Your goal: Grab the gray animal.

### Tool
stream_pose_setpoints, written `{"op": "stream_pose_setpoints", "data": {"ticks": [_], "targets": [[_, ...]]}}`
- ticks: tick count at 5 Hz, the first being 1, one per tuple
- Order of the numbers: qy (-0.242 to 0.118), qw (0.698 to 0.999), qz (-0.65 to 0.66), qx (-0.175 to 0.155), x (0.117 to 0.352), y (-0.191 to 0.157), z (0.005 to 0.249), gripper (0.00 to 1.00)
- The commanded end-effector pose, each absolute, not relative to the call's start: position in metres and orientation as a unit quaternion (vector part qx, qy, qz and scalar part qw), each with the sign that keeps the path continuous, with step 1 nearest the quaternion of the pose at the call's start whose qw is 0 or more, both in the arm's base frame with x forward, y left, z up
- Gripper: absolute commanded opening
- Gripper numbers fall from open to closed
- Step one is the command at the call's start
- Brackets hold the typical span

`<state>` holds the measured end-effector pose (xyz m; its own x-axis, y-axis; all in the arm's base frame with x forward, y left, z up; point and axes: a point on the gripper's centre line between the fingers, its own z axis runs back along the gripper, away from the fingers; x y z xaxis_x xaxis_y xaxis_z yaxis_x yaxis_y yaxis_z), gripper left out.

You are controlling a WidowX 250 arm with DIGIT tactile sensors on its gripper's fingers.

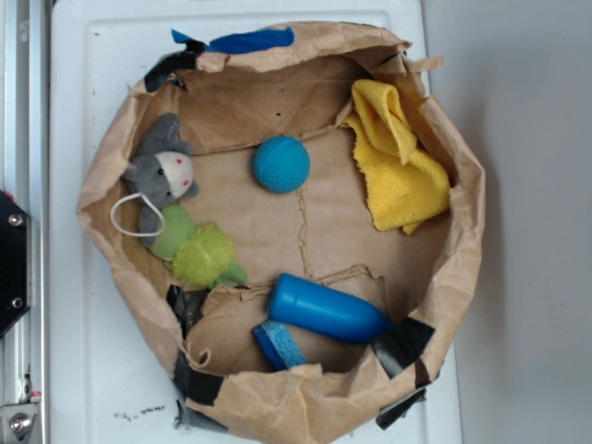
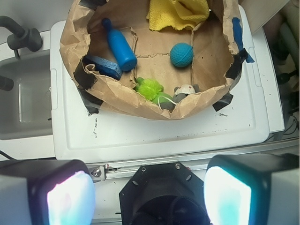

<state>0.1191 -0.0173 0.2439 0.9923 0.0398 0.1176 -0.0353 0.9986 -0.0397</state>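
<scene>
The gray animal [image 1: 176, 208] lies at the left of the overhead frame inside the paper bag [image 1: 467, 213], against its wall, well apart from my fingers [image 2: 145, 192], which stand spread wide and empty at the bottom of the wrist view. It looks light, soft and squashy. I judge the fuzzy green body the best hold, since the thin cord would likely slip.

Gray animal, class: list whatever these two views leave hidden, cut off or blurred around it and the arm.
- Gray animal: in the wrist view the paper wall covers its lower part; the exterior view shows it whole.
- Gripper: wrist view, jaws blurred and cut off by the bottom edge.
- Arm: exterior view, only a black part at the left edge.
- Sponge: partly behind the bottle.
</scene>
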Motion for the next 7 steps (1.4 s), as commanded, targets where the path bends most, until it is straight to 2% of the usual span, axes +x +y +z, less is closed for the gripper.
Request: {"op": "stream_pose_setpoints", "data": {"ticks": [1, 2, 3, 4, 5, 6, 7], "targets": [[-0.059, 0.998, 0.019, -0.019, 0.119, -0.017, 0.244, 1.0], [-0.064, 0.996, 0.055, -0.015, 0.152, -0.005, 0.245, 1.0], [-0.05, 0.995, 0.08, -0.021, 0.177, 0.005, 0.241, 1.0], [-0.05, 0.996, 0.07, -0.016, 0.188, 0.013, 0.235, 1.0], [-0.048, 0.999, 0.002, -0.008, 0.215, 0.014, 0.225, 1.0], [-0.037, 0.994, -0.088, -0.055, 0.236, 0.014, 0.206, 1.0], [-0.037, 0.987, -0.144, -0.054, 0.247, 0.022, 0.195, 1.0]]}}
